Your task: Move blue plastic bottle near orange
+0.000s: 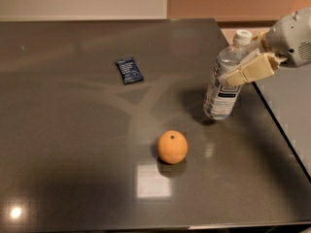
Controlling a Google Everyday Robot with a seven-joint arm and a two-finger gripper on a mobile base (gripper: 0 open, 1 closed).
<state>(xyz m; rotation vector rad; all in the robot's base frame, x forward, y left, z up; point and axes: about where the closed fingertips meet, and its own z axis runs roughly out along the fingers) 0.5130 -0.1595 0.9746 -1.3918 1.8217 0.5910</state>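
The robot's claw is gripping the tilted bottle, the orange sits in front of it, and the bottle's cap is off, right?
Not quite. The camera view shows the white cap on the blue plastic bottle. The rest holds: the gripper is shut on the tilted bottle, and the orange lies nearer the camera.

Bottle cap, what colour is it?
The cap is white, camera view; pincer holds the bottle below it.

We find the gripper (232, 72) by the table's (73, 130) right edge, clasping the tilted bottle (221, 98), the orange (172, 147) left of it and nearer us, the snack packet (129, 70) well apart, back-left.
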